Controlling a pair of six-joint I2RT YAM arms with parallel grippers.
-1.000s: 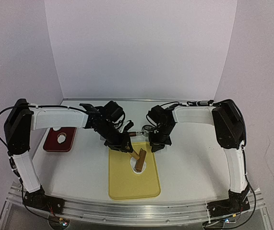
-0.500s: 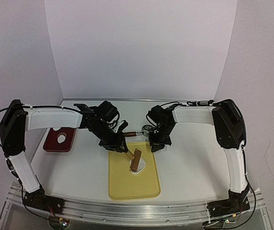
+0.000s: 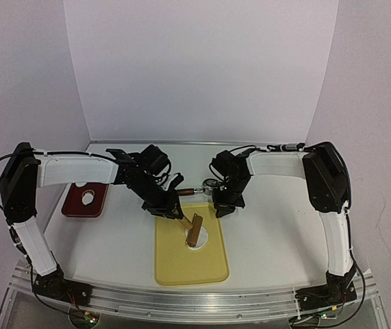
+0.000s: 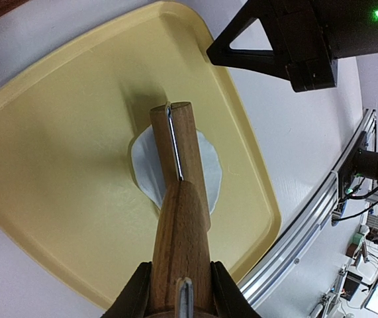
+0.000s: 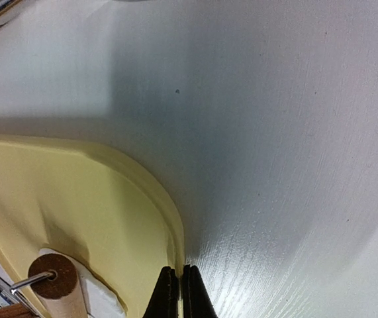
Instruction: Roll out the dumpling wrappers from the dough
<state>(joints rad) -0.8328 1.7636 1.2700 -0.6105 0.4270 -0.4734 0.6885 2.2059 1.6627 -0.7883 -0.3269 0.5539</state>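
My left gripper (image 3: 176, 208) is shut on the wooden handle of a rolling pin (image 3: 195, 230). In the left wrist view the fingers (image 4: 138, 295) clamp the handle and the roller (image 4: 179, 149) lies across a flattened white dough piece (image 4: 210, 169) on the yellow tray (image 3: 181, 264). The dough (image 3: 203, 238) is roughly round with uneven edges. My right gripper (image 3: 221, 208) is shut on the tray's far right rim (image 5: 169, 222). The right wrist view also shows the roller's end (image 5: 51, 275) and the dough's edge (image 5: 99, 298).
A dark red plate (image 3: 77, 205) with a small white dough piece (image 3: 89, 199) sits at the left. A metal ring cutter (image 3: 211, 183) with a brown handle lies just behind the tray, between the two grippers. White walls close the back and sides.
The left arm drew back and shifted the rolling pin slightly left over the dough a second ago; since half a second ago it has hardly moved. The right gripper has stayed on the rim.
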